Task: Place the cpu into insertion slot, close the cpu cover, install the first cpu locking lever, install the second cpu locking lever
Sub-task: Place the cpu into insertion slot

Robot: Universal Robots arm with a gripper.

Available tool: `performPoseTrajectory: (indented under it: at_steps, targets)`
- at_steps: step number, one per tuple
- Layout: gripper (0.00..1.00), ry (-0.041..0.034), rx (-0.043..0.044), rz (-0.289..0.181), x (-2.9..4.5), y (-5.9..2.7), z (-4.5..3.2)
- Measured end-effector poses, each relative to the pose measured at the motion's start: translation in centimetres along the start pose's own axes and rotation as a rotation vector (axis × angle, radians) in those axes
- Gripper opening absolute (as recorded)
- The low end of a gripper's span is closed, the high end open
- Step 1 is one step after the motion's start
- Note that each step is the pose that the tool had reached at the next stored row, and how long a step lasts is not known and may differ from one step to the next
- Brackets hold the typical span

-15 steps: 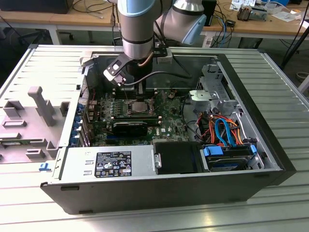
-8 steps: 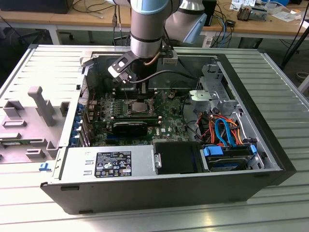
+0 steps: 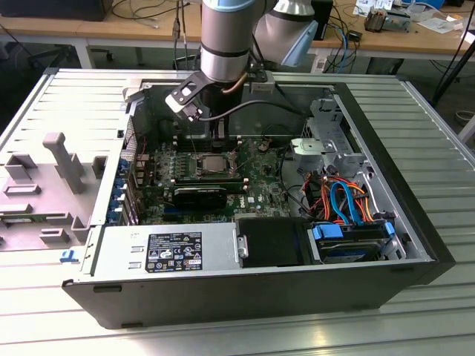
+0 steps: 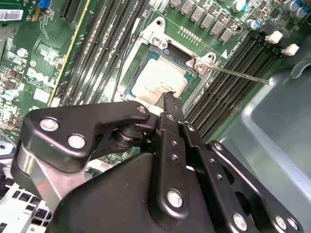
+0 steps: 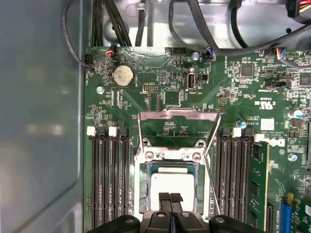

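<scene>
Our claw [image 5: 170, 198], tips together, hangs over the cpu [image 3: 213, 164] in the insertion slot [image 5: 142, 194], twelve o'clock of the black card [image 3: 200, 194] in the exterior view. We judge it light, stiff, fragile: hold its edges.

Site: I log a robotics lab or electronics workshop | Evidence, exterior view: slatted metal worktable [image 3: 438, 126] carrying opened computer case [image 3: 245, 297] at centre | wooden benches [image 3: 111, 30] at 12 o'clock, strewn with cables [image 3: 148, 11] | grey fixture [image 3: 63, 159] at 9 o'clock | robot arm [image 3: 226, 37] over case.

Bright, even room light throws soft glare on the grey case wall [image 5: 39, 121] and only faint shadows
</scene>
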State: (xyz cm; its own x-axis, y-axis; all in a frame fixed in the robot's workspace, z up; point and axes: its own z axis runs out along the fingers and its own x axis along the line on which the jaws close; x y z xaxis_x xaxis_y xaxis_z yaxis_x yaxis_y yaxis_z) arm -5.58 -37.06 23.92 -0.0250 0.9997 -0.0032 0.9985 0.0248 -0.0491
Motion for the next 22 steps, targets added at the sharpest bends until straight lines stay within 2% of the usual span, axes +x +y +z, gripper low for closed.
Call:
performPoseTrajectory:
  at_steps: [9,14,17,22]
  targets:
    - [0.11,0.0000,0.0000,0.000,0.00,-0.05,-1.00]
    - [0.11,0.0000,0.0000,0.000,-0.01,-0.13,-2.60]
    - [0.11,0.0000,0.0000,0.000,-0.01,-0.16,-3.29]
    - [0.11,0.0000,0.0001,0.000,-0.01,-0.19,-3.86]
